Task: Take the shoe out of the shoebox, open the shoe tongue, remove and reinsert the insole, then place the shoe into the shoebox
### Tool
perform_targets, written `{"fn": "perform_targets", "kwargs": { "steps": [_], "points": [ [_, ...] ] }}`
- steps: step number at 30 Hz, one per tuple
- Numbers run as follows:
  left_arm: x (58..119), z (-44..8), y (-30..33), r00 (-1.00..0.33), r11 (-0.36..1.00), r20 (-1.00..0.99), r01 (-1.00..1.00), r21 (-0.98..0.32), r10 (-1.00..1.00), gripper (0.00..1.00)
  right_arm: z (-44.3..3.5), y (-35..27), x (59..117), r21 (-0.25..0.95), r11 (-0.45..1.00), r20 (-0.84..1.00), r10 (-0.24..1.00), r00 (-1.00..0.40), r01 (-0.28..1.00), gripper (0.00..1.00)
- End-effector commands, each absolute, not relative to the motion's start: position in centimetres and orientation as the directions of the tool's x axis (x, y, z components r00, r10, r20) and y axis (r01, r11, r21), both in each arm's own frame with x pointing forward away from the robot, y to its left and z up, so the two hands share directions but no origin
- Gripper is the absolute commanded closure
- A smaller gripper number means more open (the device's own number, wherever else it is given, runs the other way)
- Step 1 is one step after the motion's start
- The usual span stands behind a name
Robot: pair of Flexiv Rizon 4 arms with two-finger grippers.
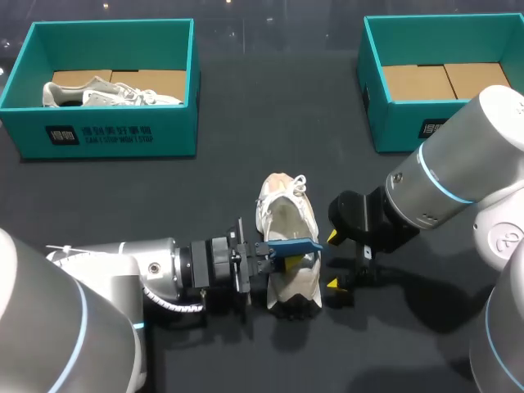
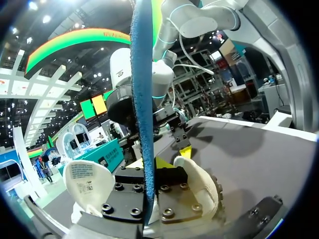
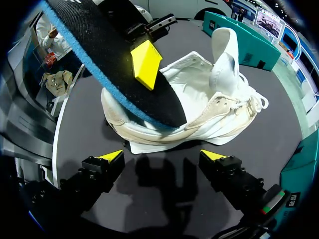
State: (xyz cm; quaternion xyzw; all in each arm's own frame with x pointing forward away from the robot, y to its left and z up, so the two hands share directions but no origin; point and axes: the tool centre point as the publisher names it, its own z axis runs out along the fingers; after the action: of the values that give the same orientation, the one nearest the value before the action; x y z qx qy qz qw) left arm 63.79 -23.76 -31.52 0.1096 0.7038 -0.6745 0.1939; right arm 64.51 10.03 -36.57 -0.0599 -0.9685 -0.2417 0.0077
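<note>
Since the shoe [image 1: 282,209] is on the table [image 1: 205,188], well clear of both boxes, w/ its tongue pulled open and the insole [image 1: 293,245] out in the air, I'd call steps 1–2 done and the insole step about half done. Left to do, by my read: seat the insole, then box the shoe.

Head view: the left gripper [image 1: 286,250] comes in from the left, fingers clamped on the blue insole, held just above the shoe's opening. The right gripper [image 1: 334,260] sits just beside the shoe on its right, fingers wide apart, holding nothing. The left shoebox [image 1: 115,131] at the far left holds a second shoe [image 1: 106,94], white, lying on a cardboard [image 1: 155,80] liner. The right shoebox [image 1: 393,123] at the far right shows only cardboard, no shoe; prob. the drop spot, though I can't be sure which box is meant.

Left wrist view: insole seen edge-on, standing up btwn the gripper's own fingers, pinched from both sides. Shoe lies under the gripper, the tongue [image 2: 84,181] folded back beside it.

Right wrist view: yellow tips spread, shoe ahead of them, not touching. Insole slants over the collar, dark underside showing. Can't tell if its lower end rests on the shoe.
</note>
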Motion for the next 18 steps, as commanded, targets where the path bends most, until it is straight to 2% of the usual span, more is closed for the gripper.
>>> {"fn": "perform_targets", "kwargs": {
  "steps": [1, 18],
  "points": [
    [64.5, -32.3, -24.0, -0.899, 0.083, -0.424, 0.417, -0.905, -0.109, 1.0, -36.6, 10.0, 64.4, 0.469, 0.875, 0.042, 0.113, -0.993, 0.12, 0.0],
    [66.6, -34.7, -22.7, -0.898, 0.162, -0.428, 0.409, -0.898, -0.105, 1.0, -36.6, 10.0, 64.4, 0.469, 0.875, 0.042, 0.113, -0.993, 0.12, 0.0]
  ]
}}
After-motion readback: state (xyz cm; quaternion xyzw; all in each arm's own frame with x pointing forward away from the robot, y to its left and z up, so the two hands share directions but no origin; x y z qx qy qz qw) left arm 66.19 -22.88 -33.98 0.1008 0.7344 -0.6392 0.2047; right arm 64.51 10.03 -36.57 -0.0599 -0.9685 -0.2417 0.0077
